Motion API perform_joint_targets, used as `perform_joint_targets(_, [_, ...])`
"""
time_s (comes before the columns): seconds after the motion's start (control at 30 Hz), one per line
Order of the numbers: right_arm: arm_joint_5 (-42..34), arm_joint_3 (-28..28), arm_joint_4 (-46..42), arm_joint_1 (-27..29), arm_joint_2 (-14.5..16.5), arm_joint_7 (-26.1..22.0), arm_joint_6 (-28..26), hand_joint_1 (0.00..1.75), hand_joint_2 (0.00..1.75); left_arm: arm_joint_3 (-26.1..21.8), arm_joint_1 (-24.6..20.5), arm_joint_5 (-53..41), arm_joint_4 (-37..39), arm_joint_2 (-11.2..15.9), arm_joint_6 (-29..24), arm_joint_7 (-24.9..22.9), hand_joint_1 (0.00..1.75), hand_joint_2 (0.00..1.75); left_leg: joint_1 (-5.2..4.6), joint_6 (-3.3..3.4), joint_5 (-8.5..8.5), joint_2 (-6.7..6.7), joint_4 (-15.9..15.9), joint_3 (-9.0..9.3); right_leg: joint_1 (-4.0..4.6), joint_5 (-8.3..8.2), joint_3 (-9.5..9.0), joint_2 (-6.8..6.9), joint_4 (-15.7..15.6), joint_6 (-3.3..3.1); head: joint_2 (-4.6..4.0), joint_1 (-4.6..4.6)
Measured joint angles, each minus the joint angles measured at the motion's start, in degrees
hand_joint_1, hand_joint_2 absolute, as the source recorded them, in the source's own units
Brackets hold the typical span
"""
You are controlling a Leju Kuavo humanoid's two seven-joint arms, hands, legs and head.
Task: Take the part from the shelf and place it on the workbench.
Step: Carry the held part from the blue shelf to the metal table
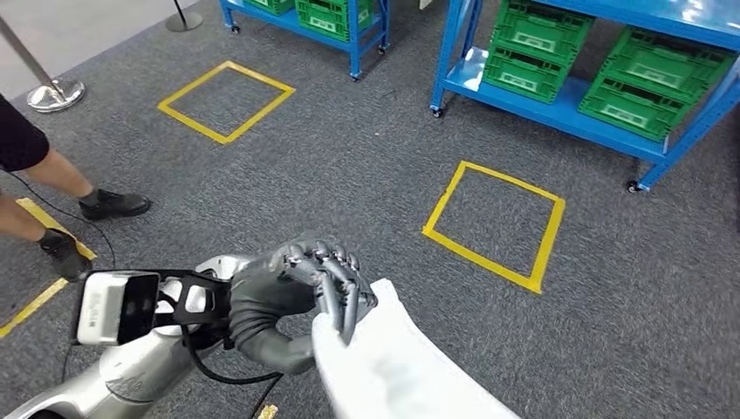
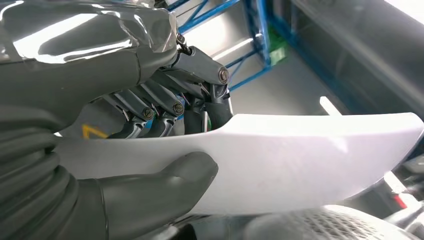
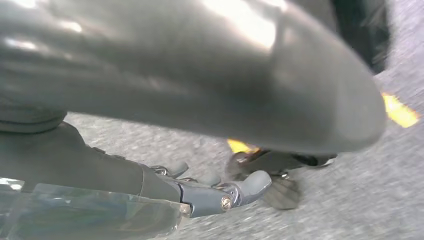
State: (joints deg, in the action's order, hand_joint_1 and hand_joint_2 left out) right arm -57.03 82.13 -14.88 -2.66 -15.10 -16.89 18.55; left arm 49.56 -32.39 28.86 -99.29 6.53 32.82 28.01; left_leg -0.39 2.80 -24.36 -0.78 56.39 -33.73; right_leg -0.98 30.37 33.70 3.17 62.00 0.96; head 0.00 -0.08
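White part (image 1: 393, 367) in left hand (image 1: 305, 292), thumb under, fingers over.

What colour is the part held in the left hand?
White, plain and unpatterned. The part shows best in the left wrist view, gripped by the left hand.

Grey carpet floor (image 1: 349, 175) with two yellow tape squares (image 1: 226, 100), upper left and centre right. Blue shelves (image 1: 558, 109) with green crates (image 1: 532, 52) stand along the top.
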Motion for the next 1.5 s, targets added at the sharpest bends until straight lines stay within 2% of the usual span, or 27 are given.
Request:
perform_joint_targets(0.07, [0.1,0.1,0.0,0.6,0.1,-0.3,-0.1,0.0,0.0,-1.6,0.6,0.3,-0.9,0.7,1.3,-0.3,1.66,1.75,0.0,0.2,0.25,1.54,-0.2,0.03,-0.13,3.01,3.55,-2.42,7.6,-0.31,0.0,0.04])
perform_joint_targets(0.13, [0.3,0.3,0.0,1.0,0.1,-0.3,0.0,0.0,0.0,-2.8,1.5,0.2,-1.2,1.1,2.1,-0.8,1.66,1.75,0.11,0.15,0.25,3.39,-0.1,0.02,-0.39,4.0,6.21,-2.89,12.4,0.22,0.0,0.09])
perform_joint_targets(0.17, [0.4,0.4,0.0,1.1,0.1,-0.3,0.0,0.0,0.0,-3.2,1.9,0.1,-1.4,1.2,2.3,-1.0,1.66,1.75,0.24,0.04,0.23,4.31,0.0,0.03,-0.61,3.13,6.12,-2.98,11.6,0.85,0.0,0.09])
perform_joint_targets(0.2, [0.4,0.5,0.0,1.1,0.1,-0.3,0.1,0.0,0.0,-3.6,2.2,0.0,-1.5,1.4,2.4,-1.1,1.66,1.75,0.41,-0.15,0.16,5.18,0.1,0.04,-0.92,1.57,5.0,-3.27,8.7,1.6,0.0,0.1])
perform_joint_targets(0.23, [0.4,0.5,0.0,1.1,0.1,-0.3,0.1,0.0,0.0,-3.9,2.4,0.0,-1.6,1.5,2.5,-1.2,1.66,1.75,0.58,-0.46,0.01,6.0,0.5,-0.06,-1.37,-0.21,3.35,-4.3,4.6,2.37,0.0,0.14])
perform_joint_targets(0.27, [0.5,0.5,0.0,1.1,0.1,-0.3,0.1,0.0,0.0,-4.2,2.5,0.0,-1.7,1.5,2.6,-1.2,1.66,1.75,0.61,-0.89,-0.28,6.78,1.1,-0.38,-1.69,-1.62,1.79,-5.58,1.1,2.71,0.0,0.22])
perform_joint_targets(0.33, [0.6,0.6,0.0,1.1,0.1,-0.2,0.2,0.0,0.0,-4.6,2.7,-0.1,-1.9,1.6,2.8,-1.2,1.66,1.75,0.62,-1.73,-0.72,8.05,2.1,-1.12,-1.98,-2.81,0.22,-7.15,-2.4,2.17,0.0,0.24])
perform_joint_targets(0.4, [0.8,0.7,0.0,0.9,0.2,-0.2,0.2,0.0,0.0,-5.1,3.0,-0.3,-2.0,1.8,3.1,-1.1,1.66,1.75,0.86,-2.31,-0.78,9.04,2.3,-1.57,-1.76,-2.88,0.09,-6.16,-2.5,0.94,0.0,0.14])
perform_joint_targets(0.43, [0.9,0.7,0.0,0.7,0.2,-0.2,0.2,0.0,0.0,-5.3,3.1,-0.3,-2.1,1.9,3.2,-1.1,1.66,1.75,0.95,-2.53,-0.88,8.69,2.5,-1.76,-1.68,-2.93,-0.04,-5.59,-2.5,0.54,0.0,0.09])
perform_joint_targets(0.5, [1.3,0.8,0.0,0.7,0.1,-0.1,0.2,0.0,0.0,-5.7,3.3,-0.6,-2.2,2.1,3.3,-1.0,1.66,1.75,0.91,-2.96,-2.53,5.54,5.4,-3.18,-1.66,-2.9,-0.32,-4.33,-2.7,-0.18,0.0,-0.33])
perform_joint_targets(0.57, [1.7,1.0,0.0,0.8,0.0,0.0,0.2,0.0,0.0,-6.0,3.5,-0.9,-2.4,2.1,3.5,-0.9,1.66,1.75,0.91,-3.25,-5.97,2.05,12.6,-6.82,-1.29,-2.66,-0.5,-2.97,-2.7,-0.62,0.0,-0.78])
perform_joint_targets(0.63, [1.9,1.3,0.0,0.9,-0.1,0.2,0.2,0.0,0.0,-6.1,3.8,-1.1,-2.4,2.1,3.5,-0.8,1.66,1.75,1.05,-3.31,-8.0,1.17,18.9,-10.2,-0.97,-2.46,-0.56,-1.4,-2.7,-0.89,0.0,-0.81])
perform_joint_targets(0.67, [2.1,1.4,0.0,0.9,-0.1,0.3,0.2,0.0,0.0,-6.2,4.0,-1.1,-2.4,2.2,3.5,-0.8,1.66,1.75,1.06,-3.23,-7.5,1.05,19.1,-10.44,-0.86,-2.36,-0.63,-0.64,-2.7,-0.98,0.0,-0.82])
perform_joint_targets(0.7, [2.1,1.5,0.0,0.9,-0.1,0.3,0.2,0.0,0.0,-6.4,4.1,-1.2,-2.4,2.2,3.5,-0.8,1.66,1.75,1.03,-3.07,-6.16,0.88,17.3,-9.56,-0.74,-2.26,-0.74,0.05,-2.7,-1.02,0.0,-0.82])
perform_joint_targets(0.77, [2.2,1.7,0.0,0.7,-0.1,0.4,0.2,0.0,0.0,-6.8,4.2,-1.4,-2.6,2.3,3.5,-0.8,1.66,1.75,0.65,-2.45,-2.83,-0.96,9.3,-5.33,-0.45,-1.95,-1.08,1.3,-2.7,-0.92,0.0,-0.81])
perform_joint_targets(0.83, [2.2,1.8,0.0,0.6,0.0,0.4,0.2,0.0,0.0,-7.2,4.3,-1.8,-2.8,2.3,3.6,-0.8,1.66,1.75,0.01,-1.9,-1.42,-2.69,3.8,-2.45,-0.1,-1.64,-1.36,2.4,-2.8,-0.56,0.0,-0.79])
perform_joint_targets(0.87, [2.1,1.9,0.0,0.6,0.0,0.5,0.3,0.0,0.0,-7.4,4.4,-2.1,-2.9,2.4,3.6,-0.7,1.66,1.75,-0.28,-1.76,-1.53,-2.8,3.1,-2.2,0.0,-1.53,-1.5,2.94,-2.9,-0.33,0.0,-0.78])
perform_joint_targets(0.93, [2.0,2.0,0.0,0.4,0.2,0.8,0.3,0.0,0.0,-7.7,4.6,-2.6,-3.0,2.5,3.7,-0.7,1.66,1.75,-0.24,-1.32,-1.19,-1.33,2.5,-1.86,-0.09,-1.34,-1.86,3.82,-3.2,0.18,0.0,-0.77])
perform_joint_targets(1.0, [2.0,2.0,0.0,0.3,0.3,0.9,0.3,0.0,0.0,-8.1,4.7,-2.9,-3.1,2.6,3.8,-0.6,1.66,1.75,0.04,-0.68,-0.57,0.09,1.3,-0.87,-0.3,-0.31,-1.38,1.82,-1.6,0.34,0.0,-0.68])
perform_joint_targets(1.07, [1.9,2.0,0.0,0.5,0.5,1.0,0.3,0.0,0.0,-8.2,4.8,-3.0,-3.2,2.5,3.9,-0.6,1.66,1.75,0.14,-0.25,-0.21,1.44,0.6,-0.32,-0.39,2.17,1.72,-1.56,4.5,-0.04,0.0,-0.41])
perform_joint_targets(1.13, [1.9,2.0,0.0,0.6,0.5,1.0,0.3,0.0,0.0,-8.2,5.1,-3.0,-3.2,2.5,3.9,-0.6,1.66,1.75,0.08,-0.13,-0.22,3.09,0.7,-0.32,-0.36,4.07,5.74,-2.77,11.4,-0.12,0.0,-0.22])
perform_joint_targets(1.17, [1.8,2.0,0.0,0.7,0.5,1.0,0.2,0.0,0.0,-8.2,5.3,-3.0,-3.2,2.5,3.9,-0.6,1.66,1.75,0.06,-0.13,-0.24,4.01,0.7,-0.29,-0.39,3.87,6.75,-2.91,12.5,0.15,0.0,-0.21])
perform_joint_targets(1.23, [1.7,2.0,0.0,0.8,0.5,0.9,0.0,0.0,0.0,-8.2,5.4,-3.1,-3.2,2.5,4.0,-0.5,1.66,1.75,0.16,-0.3,-0.36,5.86,0.8,-0.16,-0.59,0.9,5.44,-3.5,7.9,1.15,0.0,-0.2])
perform_joint_targets(1.3, [1.6,2.0,0.0,0.8,0.5,0.6,-0.3,0.0,0.0,-8.2,5.5,-3.1,-3.1,2.5,4.3,-0.2,1.66,1.75,0.21,-0.81,-0.72,7.48,1.3,-0.3,-0.86,-2.5,2.3,-5.72,0.3,1.64,0.0,-0.18])
perform_joint_targets(1.37, [1.6,2.0,0.0,0.7,0.5,0.0,-0.8,0.0,0.0,-8.4,5.5,-3.3,-3.1,2.6,4.5,0.5,1.66,1.75,0.2,-1.41,-1.01,8.68,1.8,-0.65,-0.74,-3.78,0.79,-6.83,-2.9,0.9,0.0,-0.24])
perform_joint_targets(1.43, [1.6,2.0,0.0,0.3,0.4,-0.5,-1.3,0.0,0.0,-8.7,5.5,-3.6,-3.0,2.6,4.8,1.0,1.66,1.75,0.39,-1.93,-1.07,9.54,1.9,-0.9,-0.55,-3.96,0.51,-5.71,-3.0,-0.09,0.0,-0.27])
perform_joint_targets(1.5, [1.7,2.0,0.0,0.0,0.1,-0.9,-1.7,0.0,0.0,-8.9,5.5,-3.9,-3.1,2.6,4.9,1.3,1.66,1.75,0.37,-2.48,-2.01,7.52,3.4,-1.68,-0.6,-3.96,0.13,-4.57,-3.3,-0.83,0.0,-0.42])
